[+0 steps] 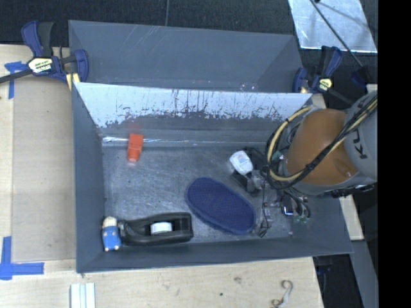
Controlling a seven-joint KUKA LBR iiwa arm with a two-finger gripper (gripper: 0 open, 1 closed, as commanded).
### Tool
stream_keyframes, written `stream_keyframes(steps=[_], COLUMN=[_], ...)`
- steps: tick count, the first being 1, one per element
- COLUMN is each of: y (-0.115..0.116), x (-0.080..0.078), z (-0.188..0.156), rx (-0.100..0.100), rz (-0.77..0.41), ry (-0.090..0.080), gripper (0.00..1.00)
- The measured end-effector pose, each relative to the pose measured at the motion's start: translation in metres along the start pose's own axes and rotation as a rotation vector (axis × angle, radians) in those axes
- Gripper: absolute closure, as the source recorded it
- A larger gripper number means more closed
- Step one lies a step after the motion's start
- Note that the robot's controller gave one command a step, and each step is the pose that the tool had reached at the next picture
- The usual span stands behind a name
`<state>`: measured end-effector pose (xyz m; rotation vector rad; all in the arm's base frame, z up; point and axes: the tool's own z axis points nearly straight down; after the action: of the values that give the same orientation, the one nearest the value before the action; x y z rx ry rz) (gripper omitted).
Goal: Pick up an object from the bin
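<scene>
Grey metal bin (192, 59) seen from above, with sloping walls and a flat floor. The arm (359, 140), wearing an orange cover (321, 149) and looped cables, enters from the right and reaches down to the floor's right side. A blue oval pad (218, 205) lies flat at centre-right, its long axis running diagonally. A black tape dispenser (157, 228) holding a white roll lies along the front edge, with a small blue-and-white piece (110, 233) touching its left end. A white object (241, 162) sits just left of the arm, and an orange block (134, 146) lies well apart by the back wall. The pincer (265, 220) stands low just beside the pad's right end; whether it is apart or together cannot be told.
</scene>
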<state>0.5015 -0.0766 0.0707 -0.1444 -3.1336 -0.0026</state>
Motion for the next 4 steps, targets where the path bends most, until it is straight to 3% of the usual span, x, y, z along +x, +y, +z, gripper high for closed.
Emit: stream_keyframes(steps=[1, 2, 3, 4], y=[0.051, 0.115, 0.115, 0.115], x=[0.024, 0.01, 0.017, 0.015], z=[-0.01, 0.001, -0.032, -0.02], rx=[0.001, 0.001, 0.011, 0.014], rz=[0.104, -0.101, -0.788, -0.875], ry=[-0.004, -0.012, -0.038, -0.038], gripper=[0.0, 0.0, 0.0, 0.0])
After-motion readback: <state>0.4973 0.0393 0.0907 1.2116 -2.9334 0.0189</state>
